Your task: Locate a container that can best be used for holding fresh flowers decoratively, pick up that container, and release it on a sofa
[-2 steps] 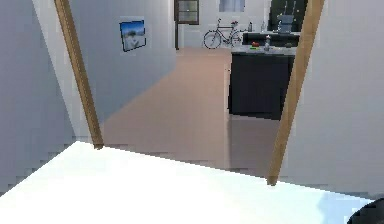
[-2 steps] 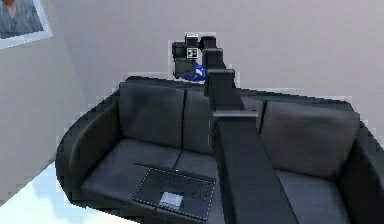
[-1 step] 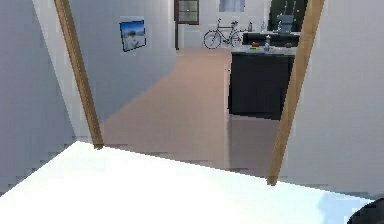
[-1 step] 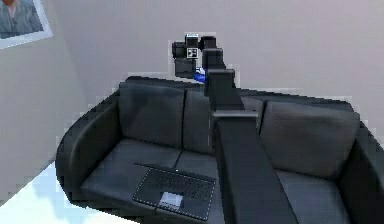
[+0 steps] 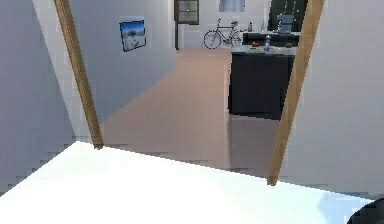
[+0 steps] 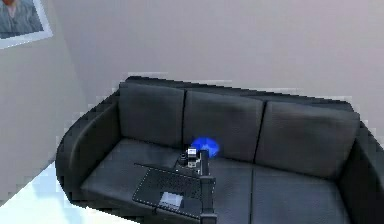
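A black three-seat sofa (image 6: 290, 135) stands against the wall in the arm side view. Above its middle seat the dark arm (image 6: 207, 195) reaches out, with the white marker squares (image 6: 190, 153) at its end and the gripper (image 6: 180, 162) just left of them. A bright blue rounded thing (image 6: 208, 147) sits right behind the gripper's end, against the sofa's seat and back. I cannot tell whether the gripper holds it.
A dark flat laptop-like thing (image 6: 163, 187) lies on the sofa's left seat. In the forward view a wooden door frame (image 5: 80, 75) opens onto a hallway with a dark counter (image 5: 260, 85), a bicycle (image 5: 228, 35) at the back and a wall picture (image 5: 132, 34).
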